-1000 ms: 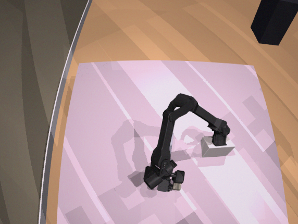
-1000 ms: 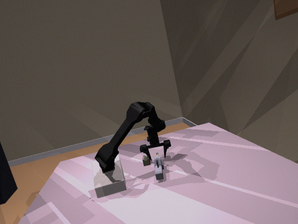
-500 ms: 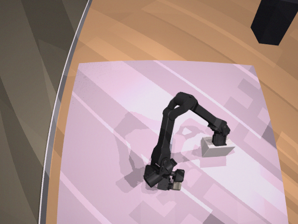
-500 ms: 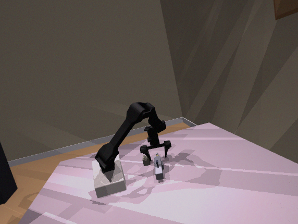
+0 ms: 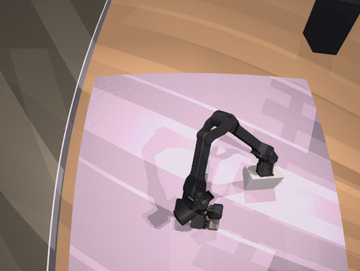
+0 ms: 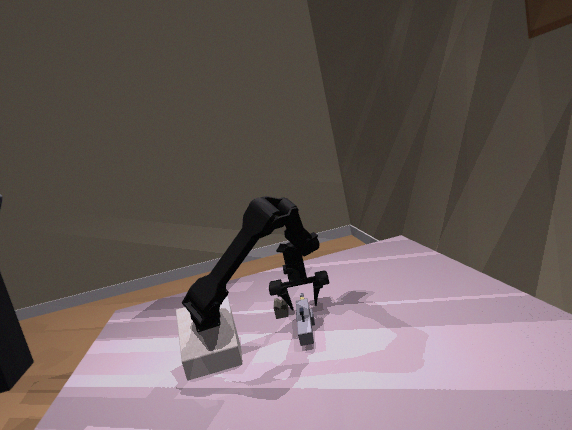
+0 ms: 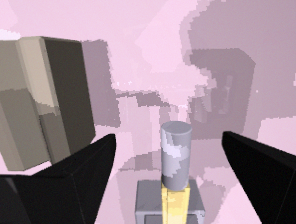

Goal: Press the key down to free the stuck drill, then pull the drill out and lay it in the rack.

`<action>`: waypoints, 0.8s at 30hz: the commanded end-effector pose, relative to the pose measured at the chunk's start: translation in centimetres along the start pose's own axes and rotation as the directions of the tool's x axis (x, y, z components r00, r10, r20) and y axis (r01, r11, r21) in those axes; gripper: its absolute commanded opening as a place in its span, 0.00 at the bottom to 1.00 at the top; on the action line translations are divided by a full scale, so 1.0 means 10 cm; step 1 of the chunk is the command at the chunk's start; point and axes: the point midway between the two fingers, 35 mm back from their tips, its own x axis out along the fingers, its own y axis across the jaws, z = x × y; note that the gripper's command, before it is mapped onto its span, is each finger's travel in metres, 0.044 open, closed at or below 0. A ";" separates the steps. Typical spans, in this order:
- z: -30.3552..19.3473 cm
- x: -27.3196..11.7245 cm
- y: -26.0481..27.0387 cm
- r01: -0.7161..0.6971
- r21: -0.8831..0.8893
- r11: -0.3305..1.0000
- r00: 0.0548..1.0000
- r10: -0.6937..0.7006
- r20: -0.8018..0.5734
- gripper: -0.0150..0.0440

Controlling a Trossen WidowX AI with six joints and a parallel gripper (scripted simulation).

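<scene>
My gripper [image 6: 304,306] [image 7: 168,138] is open and empty. Its fingers stand apart on either side of the drill's exposed end. The drill [image 6: 302,296] [image 7: 176,156] shows as a grey cylinder with a yellow part behind it, at the end of the grey holder block [image 6: 305,326] [image 7: 148,196]. A small dark piece, likely the key [image 6: 302,314], stands on top of the block in the exterior view; the wrist view does not show it. A beige grooved block, likely the rack [image 5: 213,224] [image 6: 280,308] [image 7: 71,95], stands left of the fingers in the wrist view.
The arm's pale base block [image 5: 264,183] [image 6: 212,364] stands on the pink mat [image 5: 119,104] [image 6: 475,350]. In the top view the arm hides most of the holder block. A large black object [image 5: 328,28] [image 6: 11,340] stands off the mat.
</scene>
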 end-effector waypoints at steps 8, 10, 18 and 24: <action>0.00 0.00 0.00 0.000 0.000 1.000 1.000 0.000 0.000 0.38; 0.00 0.00 0.00 0.000 0.000 1.000 1.000 0.000 0.000 0.29; 0.00 -0.02 0.00 0.001 -0.004 1.000 1.000 -0.001 -0.002 0.25; 0.00 -0.03 0.00 0.001 -0.004 1.000 1.000 -0.001 -0.002 0.25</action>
